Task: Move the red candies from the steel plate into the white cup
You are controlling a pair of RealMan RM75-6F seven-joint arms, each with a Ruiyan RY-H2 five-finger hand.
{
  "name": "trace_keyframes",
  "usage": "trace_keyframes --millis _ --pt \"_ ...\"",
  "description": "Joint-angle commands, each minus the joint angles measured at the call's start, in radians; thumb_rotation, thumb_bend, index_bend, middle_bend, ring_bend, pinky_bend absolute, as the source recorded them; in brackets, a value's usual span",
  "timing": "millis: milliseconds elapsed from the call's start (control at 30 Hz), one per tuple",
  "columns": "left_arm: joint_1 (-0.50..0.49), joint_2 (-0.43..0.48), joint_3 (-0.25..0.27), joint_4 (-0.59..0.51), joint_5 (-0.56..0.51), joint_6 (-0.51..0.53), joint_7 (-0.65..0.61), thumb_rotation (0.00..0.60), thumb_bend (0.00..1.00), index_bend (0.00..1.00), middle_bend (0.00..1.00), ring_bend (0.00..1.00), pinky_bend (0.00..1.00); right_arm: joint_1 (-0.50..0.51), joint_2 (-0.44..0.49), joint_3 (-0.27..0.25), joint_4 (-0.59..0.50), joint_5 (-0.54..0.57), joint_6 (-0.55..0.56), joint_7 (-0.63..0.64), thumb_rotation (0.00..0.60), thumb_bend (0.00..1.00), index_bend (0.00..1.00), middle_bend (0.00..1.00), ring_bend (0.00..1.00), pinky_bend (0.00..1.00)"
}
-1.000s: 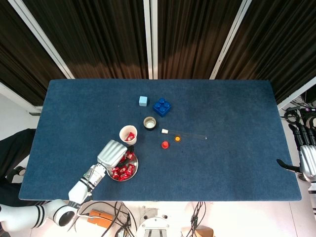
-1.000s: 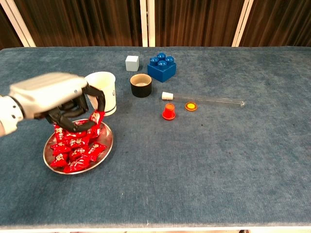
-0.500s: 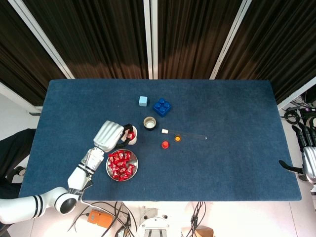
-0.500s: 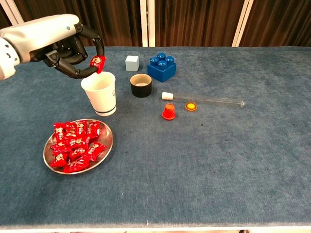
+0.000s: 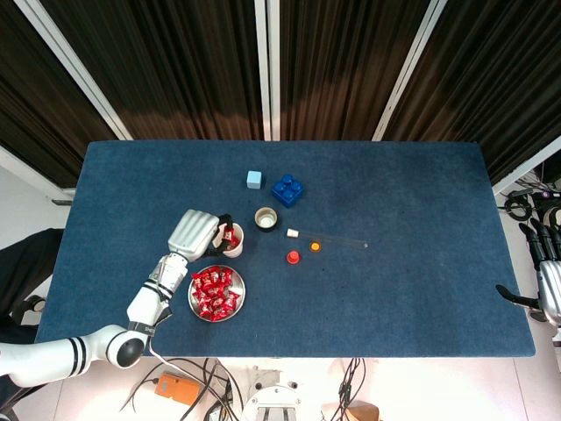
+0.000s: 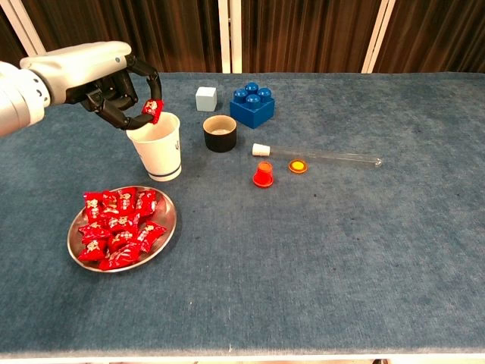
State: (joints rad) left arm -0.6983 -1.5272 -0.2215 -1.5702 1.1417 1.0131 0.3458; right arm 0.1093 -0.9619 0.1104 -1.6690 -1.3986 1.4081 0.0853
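1 red candy (image 6: 152,111) pinched in the left hand (image 6: 114,89) hangs over the white cup (image 6: 158,145) for release; steel plate (image 6: 168,227) w/ more waits nearby.

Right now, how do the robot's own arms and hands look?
The left hand has a silver-grey shell and black fingers; its white arm carries black rings near a black joint. The right hand at the table edge looks alike, silver-grey with black fingers.
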Motion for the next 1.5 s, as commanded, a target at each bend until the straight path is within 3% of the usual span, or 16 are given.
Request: trace_keyframes --millis 33,367,533,667,933,1100,1500 --pt "0.004 0.008 0.004 -0.006 0.003 0.009 -0.008 0.600 0.20 0.37 0.92 0.93 0.83 0.000 0.000 0.000 -0.001 0.000 0.000 -0.001 0.600 0.26 0.00 0.03 0.00 0.10" --pt "0.081 0.074 0.050 -0.077 0.116 0.138 -0.082 0.600 0.18 0.36 0.92 0.92 0.83 0.001 0.002 0.002 -0.008 -0.006 0.003 0.000 0.600 0.26 0.00 0.03 0.00 0.10" --pt "0.169 0.093 0.111 -0.084 0.201 0.251 -0.152 0.600 0.18 0.36 0.92 0.92 0.83 0.003 0.005 0.003 -0.011 -0.008 0.001 -0.002 0.600 0.26 0.00 0.03 0.00 0.10" --pt "0.213 0.087 0.167 -0.059 0.252 0.285 -0.167 0.600 0.18 0.37 0.92 0.92 0.83 0.008 0.006 0.002 -0.016 -0.013 -0.004 -0.010 0.600 0.26 0.00 0.03 0.00 0.11" --pt "0.193 0.027 0.227 0.018 0.323 0.200 -0.152 0.600 0.20 0.37 0.92 0.92 0.83 0.015 0.009 0.004 -0.039 -0.024 -0.002 -0.029 0.600 0.26 0.00 0.03 0.00 0.11" --pt "0.162 -0.017 0.220 0.059 0.314 0.130 -0.133 0.600 0.23 0.38 0.92 0.92 0.83 0.010 0.011 0.003 -0.048 -0.019 0.005 -0.036 0.600 0.26 0.00 0.03 0.00 0.11" --pt "0.141 -0.070 0.185 0.061 0.182 0.037 -0.025 0.600 0.20 0.41 0.92 0.92 0.83 0.011 0.007 0.000 -0.041 -0.010 -0.007 -0.031 0.600 0.26 0.00 0.03 0.00 0.11"
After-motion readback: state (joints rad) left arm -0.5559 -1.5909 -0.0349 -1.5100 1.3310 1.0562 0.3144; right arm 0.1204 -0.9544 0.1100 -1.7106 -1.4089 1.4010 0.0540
